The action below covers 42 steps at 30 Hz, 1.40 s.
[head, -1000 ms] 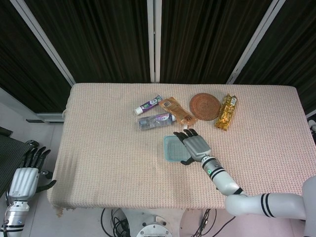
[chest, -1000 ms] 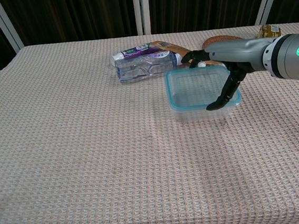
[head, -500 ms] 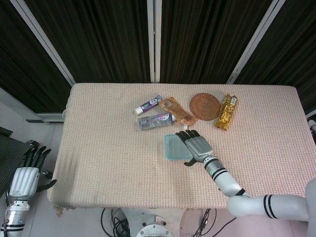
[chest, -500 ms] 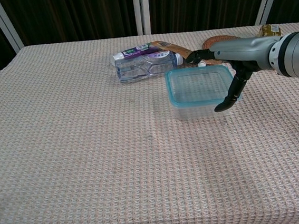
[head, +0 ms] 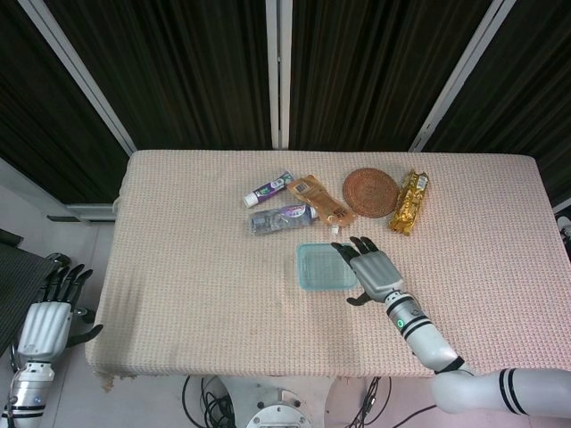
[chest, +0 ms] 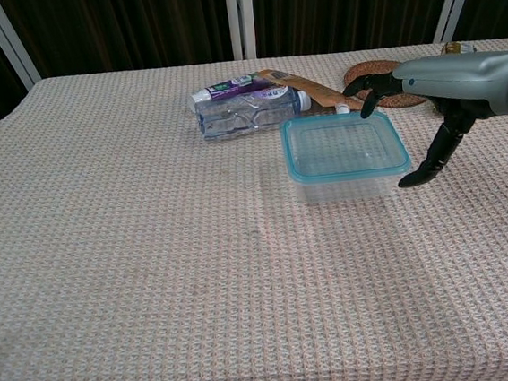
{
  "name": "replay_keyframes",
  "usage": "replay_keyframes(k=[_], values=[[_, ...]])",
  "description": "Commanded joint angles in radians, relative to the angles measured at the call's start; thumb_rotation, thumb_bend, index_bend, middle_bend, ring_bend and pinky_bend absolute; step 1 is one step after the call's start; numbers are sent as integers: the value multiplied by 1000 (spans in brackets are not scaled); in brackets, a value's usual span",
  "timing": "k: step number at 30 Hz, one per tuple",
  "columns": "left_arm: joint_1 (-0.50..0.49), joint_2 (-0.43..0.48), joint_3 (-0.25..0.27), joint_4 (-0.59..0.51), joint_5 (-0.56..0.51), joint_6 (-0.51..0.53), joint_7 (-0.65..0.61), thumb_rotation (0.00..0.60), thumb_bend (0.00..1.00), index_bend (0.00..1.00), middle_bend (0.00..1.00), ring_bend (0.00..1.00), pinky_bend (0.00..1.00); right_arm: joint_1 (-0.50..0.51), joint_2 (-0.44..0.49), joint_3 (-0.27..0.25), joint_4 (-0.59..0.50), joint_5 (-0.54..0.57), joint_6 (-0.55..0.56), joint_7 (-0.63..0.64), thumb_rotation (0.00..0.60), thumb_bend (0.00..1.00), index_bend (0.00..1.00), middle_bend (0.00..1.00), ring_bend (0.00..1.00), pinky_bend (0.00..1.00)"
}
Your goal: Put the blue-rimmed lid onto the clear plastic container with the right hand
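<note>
Lid (chest: 346, 144) sits flat on the container (chest: 348, 184), near the middle of the worktop (chest: 155, 281), a bit toward the right edge. Right hand (chest: 425, 93) is just right of it, fingers spread, holding nothing, not touching the lid; thumb tip hangs by the container's front-right corner, fingertips (chest: 356, 86) near its rear-right corner. Lid is rounded-rectangular, long axis parallel to the worktop's front edge. Bottle (chest: 246, 112) lies just behind it. Left hand (head: 49, 316) off the worktop's left edge, fingers apart, empty.
</note>
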Motion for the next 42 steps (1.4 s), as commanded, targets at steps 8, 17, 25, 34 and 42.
replay_keyframes(k=[8,17,25,34,42], values=[[5,4,2,-5,-3,4,0,600,0,109,45,0,0,4,-35,14,56,27,-46,-3,600,37,0,169,0,0],[3,0,3,3,-5,-3,-5,600,0,109,45,0,0,1,-55,16,81,42,-63,-7,600,37,0,179,0,0],[4,-2,3,10,-4,-1,-14,600,0,110,45,0,0,-22,-15,25,0,-39,1,-18,600,37,0,164,0,0],[13,-3,5,11,-4,10,-16,600,0,110,45,0,0,69,-56,69,-6,34,-74,-105,600,36,0,135,0,0],[19,-6,8,20,-8,11,-26,600,0,110,45,0,0,145,-106,84,40,167,-123,-157,600,33,0,126,0,0]])
